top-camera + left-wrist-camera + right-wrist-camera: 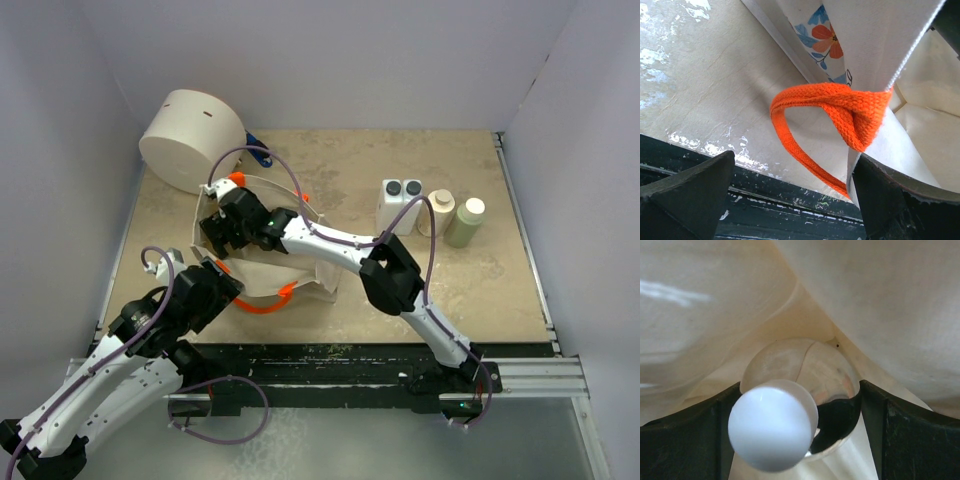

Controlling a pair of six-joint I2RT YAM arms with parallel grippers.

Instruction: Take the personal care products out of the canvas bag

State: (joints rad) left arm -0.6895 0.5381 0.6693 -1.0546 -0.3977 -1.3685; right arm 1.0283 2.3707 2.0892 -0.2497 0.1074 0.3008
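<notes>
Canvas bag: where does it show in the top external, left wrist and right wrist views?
Top external: canvas bag left of centre, with the right arm reaching into it.
Left wrist: its cloth wall at upper right.
Right wrist: its inside fills the picture behind the silvery-capped bottle.
Shared landmark: orange handle, seen in the top and left wrist views only.

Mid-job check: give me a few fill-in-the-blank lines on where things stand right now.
1. Right of the canvas bag, ____ bottles stand on the table.
2. The right gripper is down inside the ____, its fingers either side of a silvery-topped bottle.
3. The strap handle in front of the left gripper is coloured ____.
Missing words: four; bag; orange.
</notes>
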